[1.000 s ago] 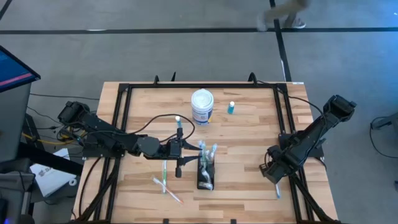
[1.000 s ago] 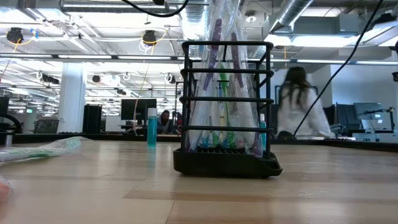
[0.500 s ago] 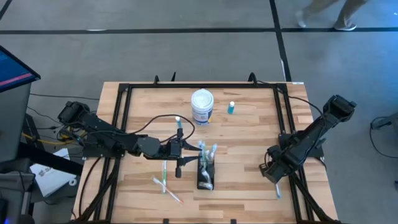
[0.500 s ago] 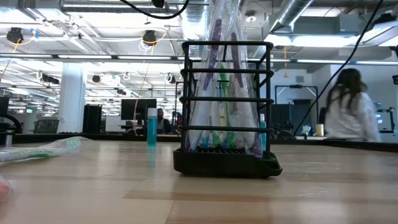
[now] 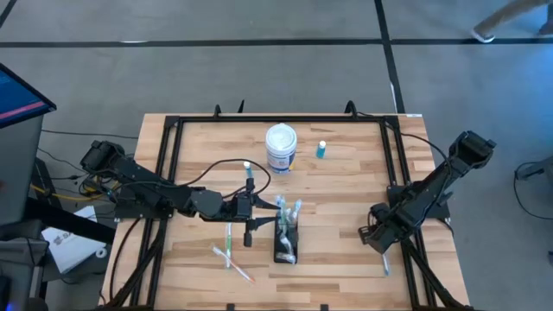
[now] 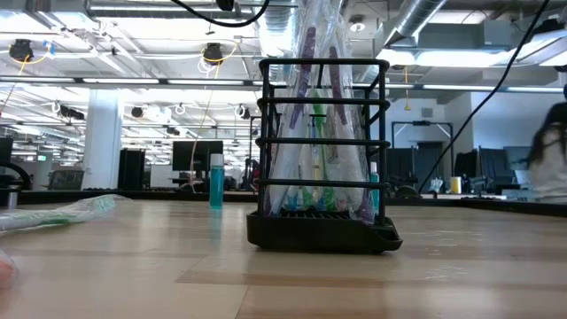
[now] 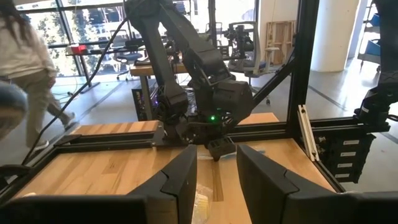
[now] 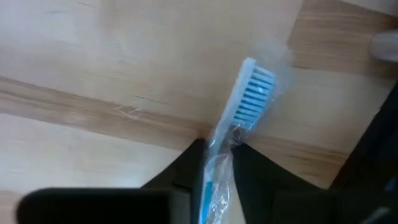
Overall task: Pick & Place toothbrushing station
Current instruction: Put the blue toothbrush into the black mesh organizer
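Partly done, judging by the present layout. Already standing near the middle of the pale wooden table (image 5: 346, 186): the small black slotted toothbrush holder (image 5: 286, 238), upright, with several plastic-wrapped toothbrushes (image 6: 319, 133) inside the wire frame. Still loose on the boards to its left: two more wrapped toothbrushes (image 5: 231, 257), and another blue-bristled wrapped toothbrush (image 8: 239, 112) at the right edge. Low over that one: the right gripper (image 8: 217, 165), dark fingers (image 8: 186, 171) closing on the wrapped handle, wrapper pinched between them, but not yet lifted. Just left of the holder and apart from it: the left gripper (image 5: 251, 216), fingers (image 7: 180, 180) parted and nothing between them. Farther back, not involved: a white round tub with blue label (image 5: 281, 147) and a small teal bottle (image 5: 321, 149). Left to do, probably: carrying the remaining brushes to the holder.
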